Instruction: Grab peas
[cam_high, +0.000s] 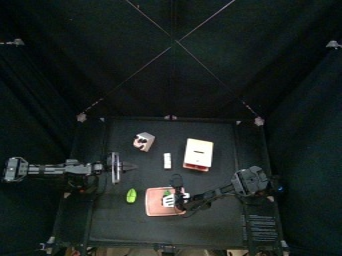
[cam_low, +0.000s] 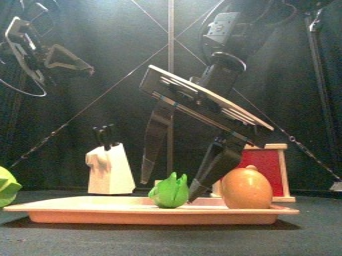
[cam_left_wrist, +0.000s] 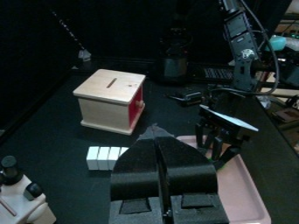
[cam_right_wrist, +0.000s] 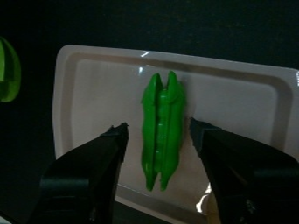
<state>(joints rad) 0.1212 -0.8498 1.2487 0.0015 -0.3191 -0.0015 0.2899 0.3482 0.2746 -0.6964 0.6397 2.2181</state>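
Note:
The peas are a bright green pod lying crosswise on a pale pink tray. My right gripper is open and low over the tray, with one jaw on each side of the pod and neither touching it. In the front view the peas sit between the two lowered fingers. In the top view the right gripper covers the pod. My left gripper is shut and empty, and rests at the table's left.
A second, lime green piece lies off the tray's left end. A tan egg-shaped thing sits on the tray beside the peas. A tan box with a red side, a white block holder and a small white bar stand behind.

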